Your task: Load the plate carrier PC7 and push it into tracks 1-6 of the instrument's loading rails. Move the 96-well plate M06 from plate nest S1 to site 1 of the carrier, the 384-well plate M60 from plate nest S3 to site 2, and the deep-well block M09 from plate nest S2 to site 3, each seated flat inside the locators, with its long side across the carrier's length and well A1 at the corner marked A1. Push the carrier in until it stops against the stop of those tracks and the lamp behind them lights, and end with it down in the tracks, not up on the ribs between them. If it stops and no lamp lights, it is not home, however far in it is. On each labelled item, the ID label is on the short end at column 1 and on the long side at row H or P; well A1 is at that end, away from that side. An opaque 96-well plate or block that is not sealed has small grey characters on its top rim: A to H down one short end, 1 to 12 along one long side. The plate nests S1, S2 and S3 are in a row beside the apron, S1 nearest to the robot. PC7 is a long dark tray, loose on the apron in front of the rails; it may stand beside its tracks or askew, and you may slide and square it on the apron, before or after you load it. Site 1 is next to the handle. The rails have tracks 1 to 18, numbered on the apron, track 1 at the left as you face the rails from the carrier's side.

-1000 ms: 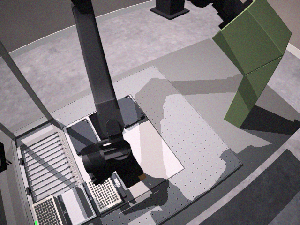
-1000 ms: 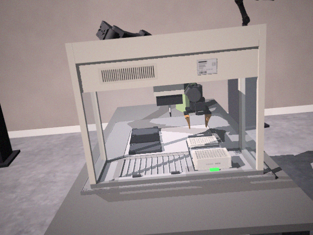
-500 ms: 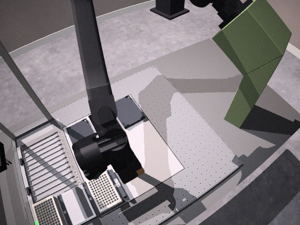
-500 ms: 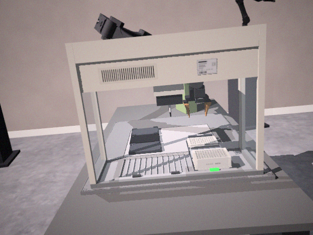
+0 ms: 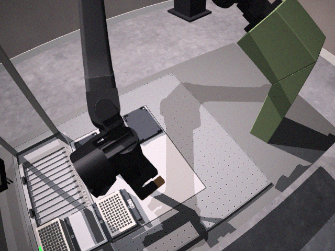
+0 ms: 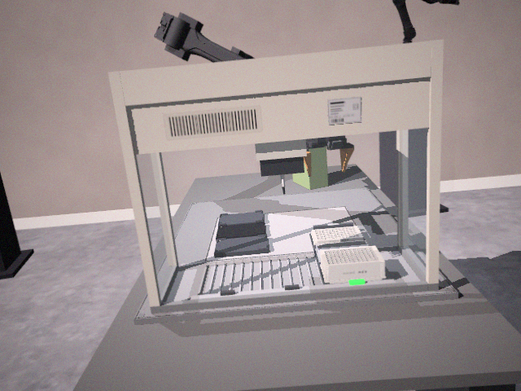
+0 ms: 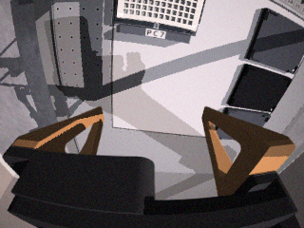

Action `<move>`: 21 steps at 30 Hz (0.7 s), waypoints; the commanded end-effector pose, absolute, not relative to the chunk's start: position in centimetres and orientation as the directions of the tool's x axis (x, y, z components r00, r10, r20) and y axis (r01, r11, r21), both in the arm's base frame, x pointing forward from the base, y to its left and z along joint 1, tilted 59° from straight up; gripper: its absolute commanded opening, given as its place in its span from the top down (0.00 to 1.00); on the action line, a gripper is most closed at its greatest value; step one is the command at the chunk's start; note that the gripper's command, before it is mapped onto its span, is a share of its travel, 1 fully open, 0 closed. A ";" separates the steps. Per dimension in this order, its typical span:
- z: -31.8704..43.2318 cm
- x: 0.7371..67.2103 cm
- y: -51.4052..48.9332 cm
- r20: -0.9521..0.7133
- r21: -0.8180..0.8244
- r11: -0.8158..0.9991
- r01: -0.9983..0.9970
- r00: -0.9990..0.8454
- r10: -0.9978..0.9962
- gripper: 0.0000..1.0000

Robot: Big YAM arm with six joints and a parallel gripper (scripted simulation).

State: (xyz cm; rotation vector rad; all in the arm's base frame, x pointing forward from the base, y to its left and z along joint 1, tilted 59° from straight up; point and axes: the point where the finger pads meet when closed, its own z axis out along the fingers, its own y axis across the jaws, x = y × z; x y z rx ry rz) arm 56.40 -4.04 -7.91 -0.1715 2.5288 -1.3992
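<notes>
We judge the loading and the push to be done, and this moment to be the check at the end. The gripper point(image 7: 152, 123) hangs high over the apron point(image 5: 176, 164), in front of the carrier's handle, tilted so the wrist camera looks down on it. Its jaws stand fully apart with nothing between them; we see only the pale apron through the gap.

The carrier point(image 7: 146, 27) lies in the rails point(image 5: 48, 175), at the side by the glass wall, with only its handle end towards us. The 96-well plate point(image 5: 116, 212) sits next to the handle, the 384-well plate point(image 5: 84, 227) in the middle, and the block point(image 6: 351, 261) at the far end, against the stop. All three look flat and square to the tray, long side across it. A green lamp point(image 6: 356, 282) glows just behind the block. The nests point(image 5: 143, 121) beside the apron show dark and bare where the arm does not hide them.

We cannot read the track numbers, the plate labels or the A1 marks at this size, so tracks and orientations stay unconfirmed. Nor can we tell for certain that the carrier sits down between the ribs.

The next move calls for little: keep the arm away from the handle so nothing nudges the carrier back, and lift away from the instrument's frame.
</notes>
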 end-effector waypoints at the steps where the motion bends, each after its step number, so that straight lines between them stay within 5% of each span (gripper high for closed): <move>1: -5.1 57.4 0.3 -0.209 -0.837 0.545 0.035 -0.942 -0.261 0.00; 21: -2.2 54.7 5.4 -0.369 -0.838 0.546 0.017 -0.755 -0.542 0.00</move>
